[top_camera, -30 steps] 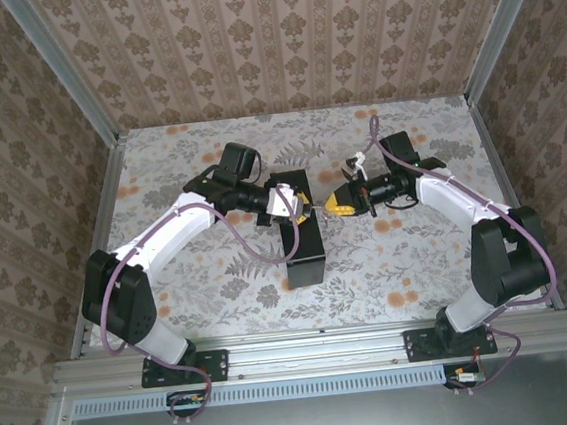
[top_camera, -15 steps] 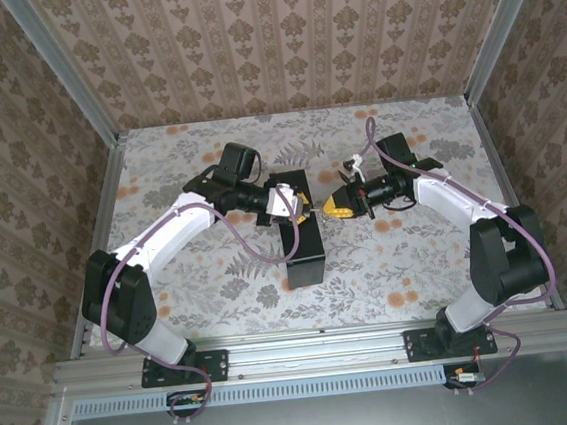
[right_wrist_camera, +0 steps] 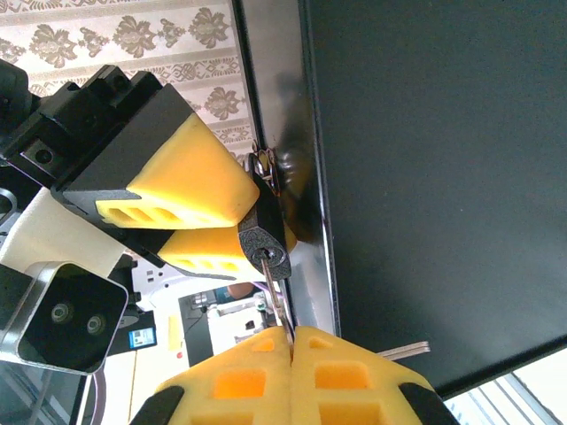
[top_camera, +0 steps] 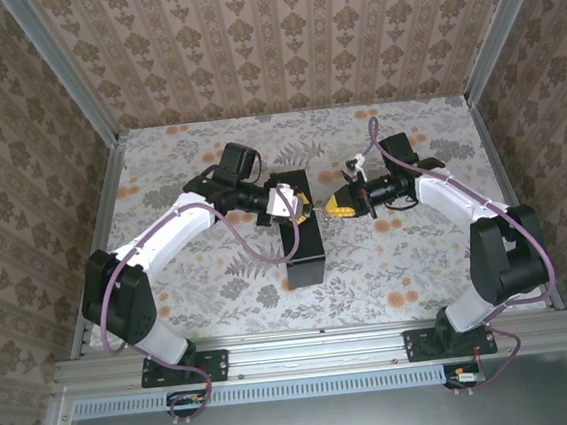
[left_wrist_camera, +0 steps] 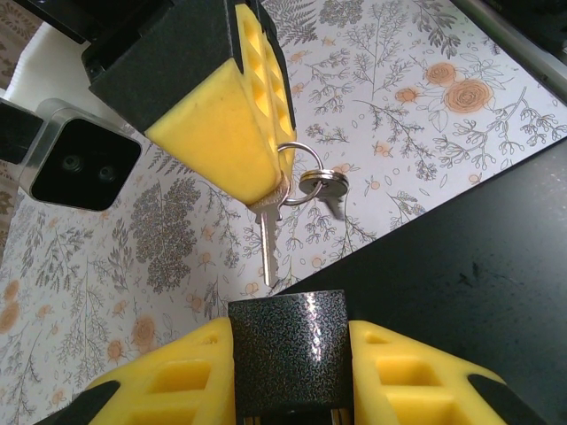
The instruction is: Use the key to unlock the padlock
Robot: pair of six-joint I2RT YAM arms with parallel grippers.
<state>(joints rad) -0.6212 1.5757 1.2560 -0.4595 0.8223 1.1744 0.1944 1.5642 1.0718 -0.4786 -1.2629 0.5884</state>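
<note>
Right wrist view: padlock (right_wrist_camera: 264, 251) pinched in your left gripper (left_wrist_camera: 289, 354), key (left_wrist_camera: 266, 241) pinched in your right gripper (right_wrist_camera: 292, 338).
You see the dark speckled padlock clamped between the left gripper's 2 yellow fingers, at the edge of the black box (left_wrist_camera: 469, 266), keyhole end facing the right gripper. The right jaws are closed tight on the key's head. Its blade tip sits at the keyhole; you cannot tell whether it is inside. A ring (left_wrist_camera: 299, 170) with 2 spare keys (left_wrist_camera: 325, 188) dangles beside it, over the floral table (left_wrist_camera: 425, 88).
</note>
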